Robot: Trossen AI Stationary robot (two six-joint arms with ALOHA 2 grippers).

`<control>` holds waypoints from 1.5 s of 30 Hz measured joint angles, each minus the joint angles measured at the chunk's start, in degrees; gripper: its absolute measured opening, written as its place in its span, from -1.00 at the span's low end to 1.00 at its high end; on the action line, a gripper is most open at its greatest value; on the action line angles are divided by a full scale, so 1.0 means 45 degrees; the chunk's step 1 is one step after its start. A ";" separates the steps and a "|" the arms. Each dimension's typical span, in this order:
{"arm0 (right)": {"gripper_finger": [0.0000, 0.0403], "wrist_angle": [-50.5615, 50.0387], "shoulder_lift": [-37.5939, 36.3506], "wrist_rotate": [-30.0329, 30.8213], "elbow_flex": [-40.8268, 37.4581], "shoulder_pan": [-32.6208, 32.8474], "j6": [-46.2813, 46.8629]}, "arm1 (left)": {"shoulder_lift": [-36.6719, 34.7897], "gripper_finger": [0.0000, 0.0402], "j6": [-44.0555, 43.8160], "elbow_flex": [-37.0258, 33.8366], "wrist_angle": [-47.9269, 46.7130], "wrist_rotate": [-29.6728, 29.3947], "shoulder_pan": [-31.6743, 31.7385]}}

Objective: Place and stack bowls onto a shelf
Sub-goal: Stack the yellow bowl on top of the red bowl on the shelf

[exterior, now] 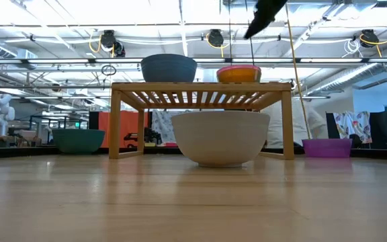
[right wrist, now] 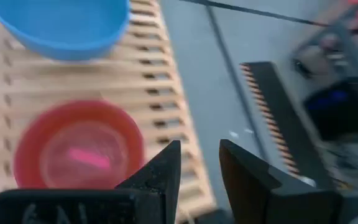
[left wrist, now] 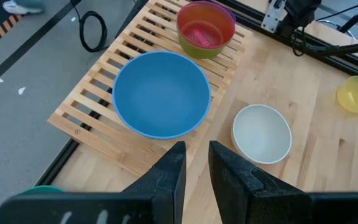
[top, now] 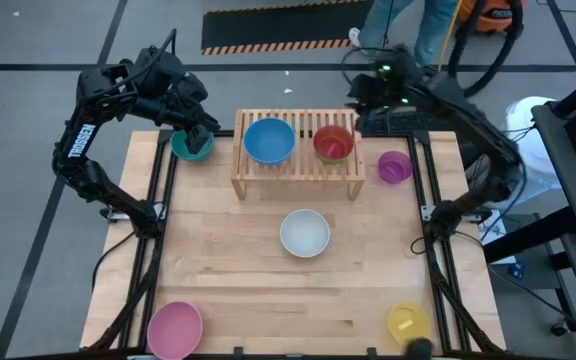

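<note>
The light-wood shelf (top: 296,152) stands at the table's far middle. On its slats rest a blue bowl (top: 269,140) and a red bowl (top: 334,143) nested in a green one (left wrist: 197,51). A teal bowl (top: 192,147) sits on the table left of the shelf, a purple bowl (top: 395,167) right of it, and a white bowl (top: 305,233) in front. My left gripper (left wrist: 196,168) hovers open over the teal bowl. My right gripper (right wrist: 201,168) hangs open above the shelf's far right corner, beside the red bowl. Neither has anything between its fingers.
A pink bowl (top: 175,329) lies at the near left corner and a yellow bowl (top: 408,323) at the near right. Bare wood lies between them and around the white bowl. A person's legs (top: 408,25) show beyond the far edge.
</note>
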 joint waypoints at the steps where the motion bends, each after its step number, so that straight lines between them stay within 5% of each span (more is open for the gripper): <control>1: -0.47 -0.0248 -0.0328 0.0495 0.0000 0.0093 -0.0092 | 0.0000 -0.63 -0.0002 0.0000 0.0000 0.0000 0.0000; 6: -0.49 -0.2397 -0.1716 0.2147 0.0000 0.0599 -0.0007 | 0.0000 -0.63 0.0095 0.0000 0.0000 0.0000 0.0000; 15: -0.53 -0.7540 -0.3311 0.2052 0.0003 0.1991 0.1254 | 0.0000 -0.63 0.0602 0.0000 0.0000 0.0000 0.0000; 21: -0.54 -0.7515 -0.3901 -0.1742 -0.0455 0.2963 0.3613 | 0.0000 -0.63 0.0658 0.0000 0.0000 0.0000 0.0000; 27: -0.54 -0.7506 -0.3968 -0.2421 -0.1429 0.4086 0.5694 | 0.0000 -0.63 0.0658 0.0000 0.0000 0.0000 0.0000; 30: -0.54 -0.7501 -0.4101 -0.3845 -0.2294 0.4712 0.6161 | 0.0000 -0.63 0.0658 0.0000 0.0003 0.0000 0.0000; 35: -0.54 -0.7535 -0.4497 -0.6014 -0.4284 0.5809 0.7599 | 0.0000 -0.63 0.0658 0.0000 0.0000 0.0000 0.0000; 45: -0.54 -0.7526 -0.5217 -0.8039 -0.8560 0.8516 1.0590 | 0.0000 -0.63 0.1431 -0.0005 0.0000 0.0005 0.0000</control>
